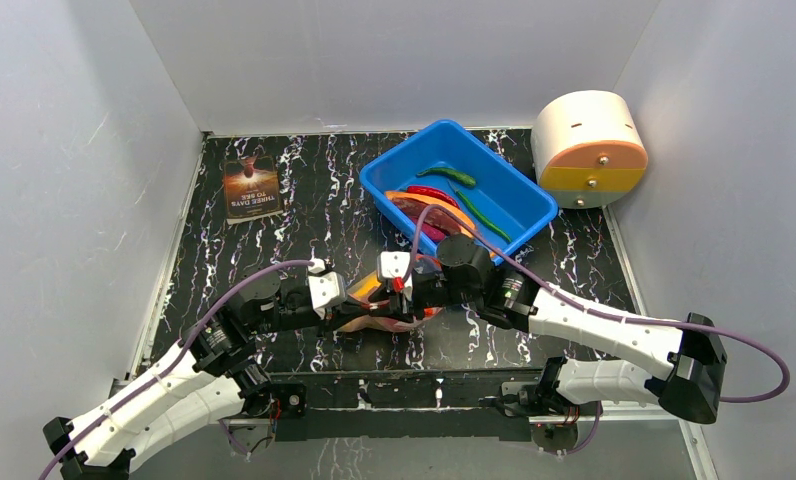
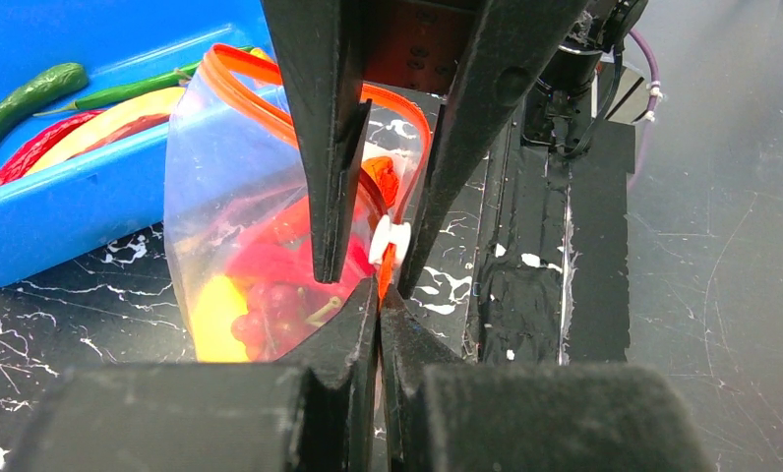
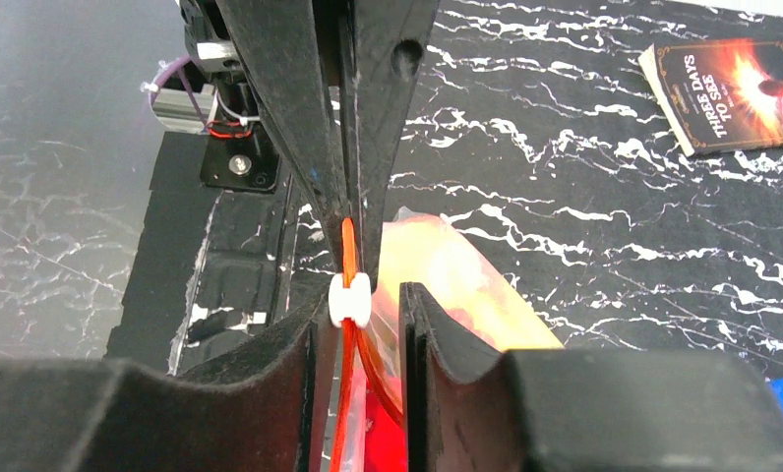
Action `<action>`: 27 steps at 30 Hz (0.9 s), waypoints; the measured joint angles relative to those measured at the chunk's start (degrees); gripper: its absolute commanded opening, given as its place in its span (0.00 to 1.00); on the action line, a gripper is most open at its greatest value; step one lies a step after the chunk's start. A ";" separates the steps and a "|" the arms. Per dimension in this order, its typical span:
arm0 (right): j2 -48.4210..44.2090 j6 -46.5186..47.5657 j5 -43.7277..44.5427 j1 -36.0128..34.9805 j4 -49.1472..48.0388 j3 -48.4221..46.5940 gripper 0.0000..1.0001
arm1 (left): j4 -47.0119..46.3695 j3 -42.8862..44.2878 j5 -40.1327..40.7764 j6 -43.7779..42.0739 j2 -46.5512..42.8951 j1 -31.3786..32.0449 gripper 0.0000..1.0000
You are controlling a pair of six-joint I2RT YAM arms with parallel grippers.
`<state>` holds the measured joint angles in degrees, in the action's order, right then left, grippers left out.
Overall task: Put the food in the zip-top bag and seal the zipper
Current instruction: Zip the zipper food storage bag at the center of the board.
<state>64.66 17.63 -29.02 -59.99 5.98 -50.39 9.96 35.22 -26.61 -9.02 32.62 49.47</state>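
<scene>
The zip-top bag (image 2: 210, 197) hangs above the table at both grippers, holding yellow (image 2: 215, 315) and red food and dark red grapes (image 2: 270, 317). Its orange zipper (image 2: 238, 74) gapes open on the tub side. My left gripper (image 2: 380, 293) is shut on the zipper's end. My right gripper (image 3: 360, 295) is open, its jaws straddling the white slider (image 3: 350, 300) right beside the left fingertips (image 3: 363, 177). A green chili (image 1: 446, 175), a red chili (image 1: 434, 193) and a long green one (image 1: 479, 213) lie in the blue tub. In the top view the grippers meet over the bag (image 1: 384, 322).
The blue tub (image 1: 522, 190) stands just behind the bag, back right of centre. A brown printed book (image 1: 251, 188) lies at the back left. A white and orange drum (image 1: 589, 148) stands at the back right. White walls enclose the table.
</scene>
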 measured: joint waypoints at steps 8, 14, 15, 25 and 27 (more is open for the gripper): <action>0.00 -1.36 -1.46 0.00 -2.03 0.00 0.00 | 0.72 0.00 0.07 -0.33 0.00 0.00 0.00; -0.02 -1.03 -1.36 0.04 -1.86 0.00 0.00 | 0.74 0.00 0.15 -0.15 -0.26 0.00 0.00; -0.07 -0.79 -1.07 0.04 -1.75 0.00 0.00 | 0.76 0.00 0.17 -0.09 -0.39 0.00 0.00; -2.75 1.70 2.34 -0.72 0.24 -0.09 0.00 | -1.07 -0.74 0.50 0.92 -5.31 0.04 0.00; -3.28 1.84 2.58 -0.74 0.52 -0.09 0.00 | -1.14 -0.79 0.68 1.14 -7.30 0.04 0.00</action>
<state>61.39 19.46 -26.44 -60.73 6.50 -50.48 8.82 34.44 -25.93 -7.88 25.32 49.52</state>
